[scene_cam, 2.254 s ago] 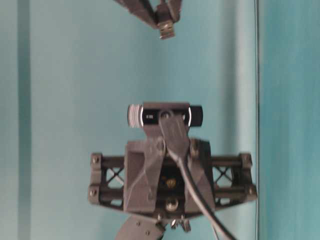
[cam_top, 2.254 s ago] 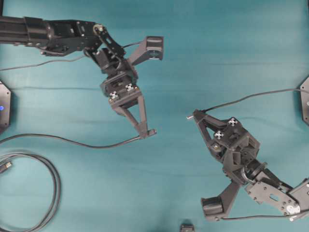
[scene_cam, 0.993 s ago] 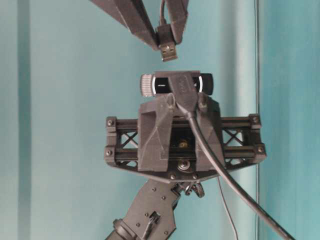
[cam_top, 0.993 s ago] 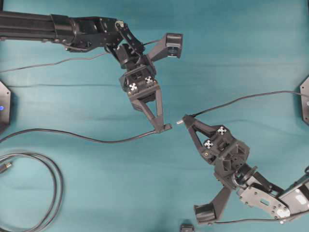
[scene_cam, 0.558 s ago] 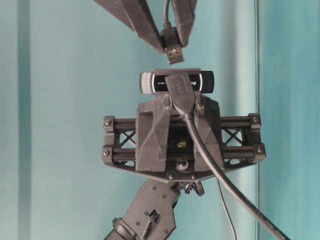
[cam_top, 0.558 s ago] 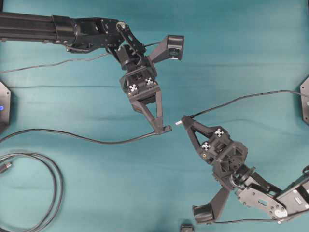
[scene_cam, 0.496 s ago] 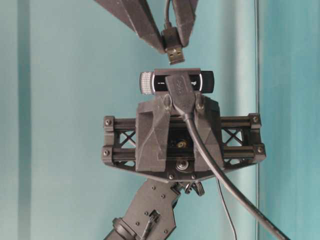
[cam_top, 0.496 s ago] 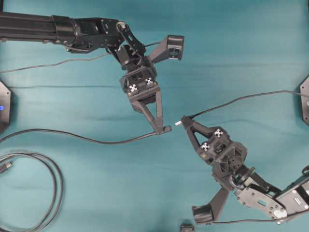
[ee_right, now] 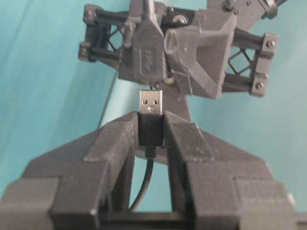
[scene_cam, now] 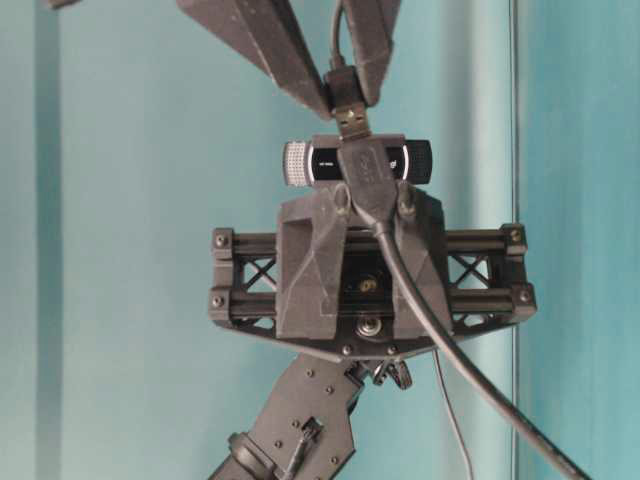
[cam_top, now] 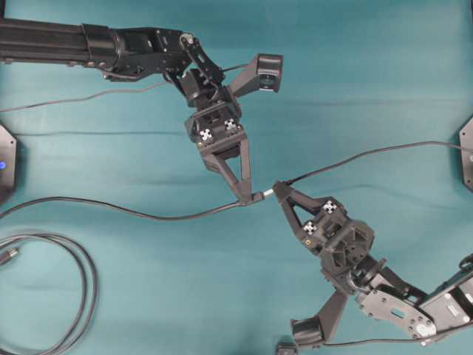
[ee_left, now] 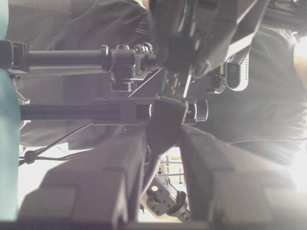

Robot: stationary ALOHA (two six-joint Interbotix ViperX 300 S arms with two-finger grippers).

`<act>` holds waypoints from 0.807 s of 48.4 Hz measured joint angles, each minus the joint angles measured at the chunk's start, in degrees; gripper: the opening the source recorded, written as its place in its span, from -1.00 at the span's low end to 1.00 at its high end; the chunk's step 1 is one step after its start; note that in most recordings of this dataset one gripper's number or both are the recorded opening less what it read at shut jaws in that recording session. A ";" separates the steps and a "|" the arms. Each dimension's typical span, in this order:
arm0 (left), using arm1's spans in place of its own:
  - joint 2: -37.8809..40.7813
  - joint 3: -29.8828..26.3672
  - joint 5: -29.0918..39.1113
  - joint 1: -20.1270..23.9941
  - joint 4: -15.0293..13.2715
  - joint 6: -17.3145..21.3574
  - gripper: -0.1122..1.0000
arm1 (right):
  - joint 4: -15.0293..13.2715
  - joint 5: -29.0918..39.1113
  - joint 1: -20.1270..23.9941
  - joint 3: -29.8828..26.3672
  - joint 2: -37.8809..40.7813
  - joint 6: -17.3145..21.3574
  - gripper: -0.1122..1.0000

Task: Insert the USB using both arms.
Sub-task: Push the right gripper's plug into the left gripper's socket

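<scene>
from above, two black arms meeting tip to tip in the middle of the teal table [cam_top: 384,81]. left gripper [cam_top: 249,197] coming in from 11 o'clock, pinched shut on the black socket [cam_top: 256,197] of a thin cable [cam_top: 111,208] trailing off toward 9 o'clock. right gripper [cam_top: 281,189] coming up from 5 o'clock, closed tight on the usb [cam_top: 271,190], its cable running off toward 3 o'clock. silver tip just at the socket's mouth, touching or nearly so; too small to tell from up here.

from the right wrist, something the top view hides: usb [ee_right: 150,115] squeezed between the two fingers [ee_right: 112,143], silver end with two little square holes sticking out at 12 o'clock, pointing at the other arm.

from table level, plug [scene_cam: 347,105] aimed straight down at 6 o'clock, its end just at the top of the left wrist camera [scene_cam: 356,161].

left wrist view dark and blurry, fingers [ee_left: 108,172] and a dark lump between them, the other arm and the room behind.

looped thick cable [cam_top: 74,281] lying at 8 o'clock, well apart.

tiny pale writing on the camera front, too small to read.
</scene>
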 measured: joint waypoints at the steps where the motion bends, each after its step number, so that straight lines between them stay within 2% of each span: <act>1: 0.09 -0.09 0.00 0.09 0.00 0.00 -0.38 | 0.00 -0.09 -0.09 -0.09 0.09 -0.09 -0.45; 39: 0.44 -0.70 -0.44 0.79 0.00 -0.97 -0.38 | 0.00 -0.35 -0.53 -0.26 0.26 -0.88 -0.45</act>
